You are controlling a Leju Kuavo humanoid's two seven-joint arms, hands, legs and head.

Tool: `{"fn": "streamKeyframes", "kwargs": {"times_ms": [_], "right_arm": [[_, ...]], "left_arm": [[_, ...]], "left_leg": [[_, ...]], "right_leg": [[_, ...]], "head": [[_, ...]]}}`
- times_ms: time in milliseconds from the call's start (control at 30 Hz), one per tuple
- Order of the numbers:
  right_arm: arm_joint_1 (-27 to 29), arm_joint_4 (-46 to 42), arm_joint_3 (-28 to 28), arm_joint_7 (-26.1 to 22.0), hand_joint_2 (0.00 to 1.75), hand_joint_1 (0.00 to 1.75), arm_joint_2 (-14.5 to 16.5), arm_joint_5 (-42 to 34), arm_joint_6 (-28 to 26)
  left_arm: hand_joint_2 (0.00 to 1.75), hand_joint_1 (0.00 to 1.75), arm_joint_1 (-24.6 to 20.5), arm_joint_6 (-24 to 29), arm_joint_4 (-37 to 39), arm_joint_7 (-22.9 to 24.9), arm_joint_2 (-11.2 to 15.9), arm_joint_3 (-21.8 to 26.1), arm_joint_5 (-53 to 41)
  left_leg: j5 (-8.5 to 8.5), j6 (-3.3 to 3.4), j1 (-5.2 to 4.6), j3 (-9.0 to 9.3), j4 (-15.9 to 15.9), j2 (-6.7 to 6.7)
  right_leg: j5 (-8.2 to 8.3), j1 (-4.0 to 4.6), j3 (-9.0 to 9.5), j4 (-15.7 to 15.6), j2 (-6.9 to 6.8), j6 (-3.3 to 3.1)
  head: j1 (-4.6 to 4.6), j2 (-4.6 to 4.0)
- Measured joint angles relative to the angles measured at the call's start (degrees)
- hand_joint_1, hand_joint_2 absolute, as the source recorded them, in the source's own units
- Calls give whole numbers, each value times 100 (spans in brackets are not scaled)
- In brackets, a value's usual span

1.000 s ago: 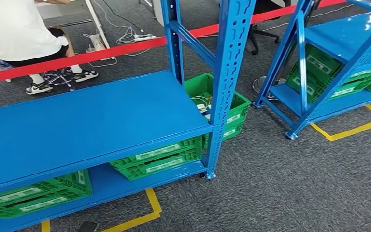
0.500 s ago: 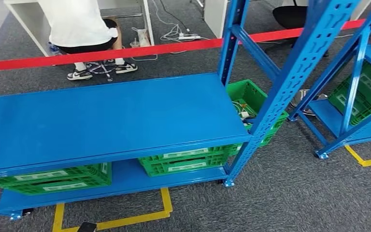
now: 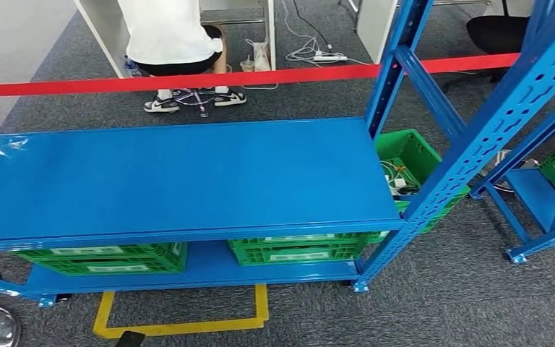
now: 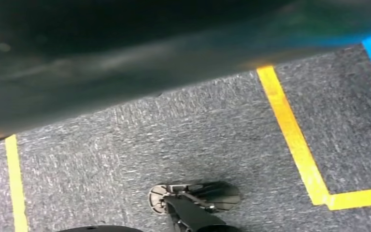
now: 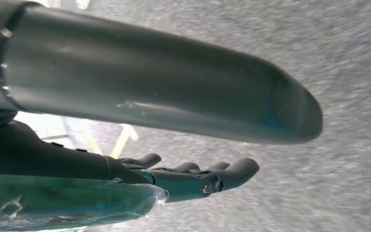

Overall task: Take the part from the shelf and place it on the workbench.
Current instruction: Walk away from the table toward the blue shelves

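The right hand (image 5: pixel 125 96) hangs over grey carpet (image 5: pixel 328 159). Its dark fingers (image 5: pixel 222 176) are stretched nearly straight and lie close side by side, and the thick grey thumb (image 5: pixel 183 87) stands apart from them, with carpet showing in the gap. A clear bag (image 5: pixel 67 205) with a green tint lies against the hand at the base of the fingers, on the side away from the thumb. Its crumpled end stops short of the fingertips. Whether the hand grips the bag or merely touches it I cannot tell, and what is in the bag is too blurred to make out. Yellow tape (image 5: pixel 121 140) on the floor shows between the thumb and the palm, near the base of the fingers. How the left hand's fingers are set I cannot tell. The left wrist view looks down on carpet crossed by yellow lines (image 4: pixel 290 135). Ahead of the robot, well apart from the right hand, stands a blue shelf (image 3: pixel 188 173) with green crates (image 3: pixel 296 249) on its lower level. Another crate (image 3: pixel 412 155), holding cables, sits past its far end. A red band (image 3: pixel 260 76) stretches behind the shelf, and beyond it a person (image 3: pixel 173 36) sits on a stool.
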Motion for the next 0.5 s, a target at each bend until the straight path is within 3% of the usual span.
{"fn": "streamKeyframes", "kwargs": {"times_ms": [67,100,200,267,400,500], "right_arm": [[0,0,-8,3,0,0,3,-52,-8],[-3,0,-13,4,0,0,3,-74,-7],[-4,0,-28,5,0,0,4,-108,0],[-4,0,-43,8,0,0,4,-118,2],[-3,0,-64,22,0,0,4,-147,-13],[-3,0,-83,30,0,0,4,-153,-25]], "left_arm": [[0,0,-4,39,0,1,4,-1,7],[0,0,-7,50,0,2,5,-1,11],[0,0,-12,65,0,2,5,-2,18],[0,0,-12,67,0,2,3,-2,19],[0,0,-11,81,0,18,-6,-2,30],[0,0,-11,88,0,26,-10,-2,32]], "left_leg": [[7,115,-9,23,-27,1],[1,140,-10,26,-30,2],[4,134,-1,38,-47,5],[8,101,9,41,-57,5],[6,-100,36,44,-76,5],[5,-119,36,43,-78,6]], "right_leg": [[12,-4,19,-33,-1,4],[9,1,21,-32,1,0],[-2,19,25,-30,2,-18],[-6,33,25,-28,2,-29],[-12,48,25,-23,2,-41],[-12,46,29,-24,2,-42]], "head": [[-12,0],[-18,0],[-16,0],[-15,0],[-13,0],[-11,0]]}}
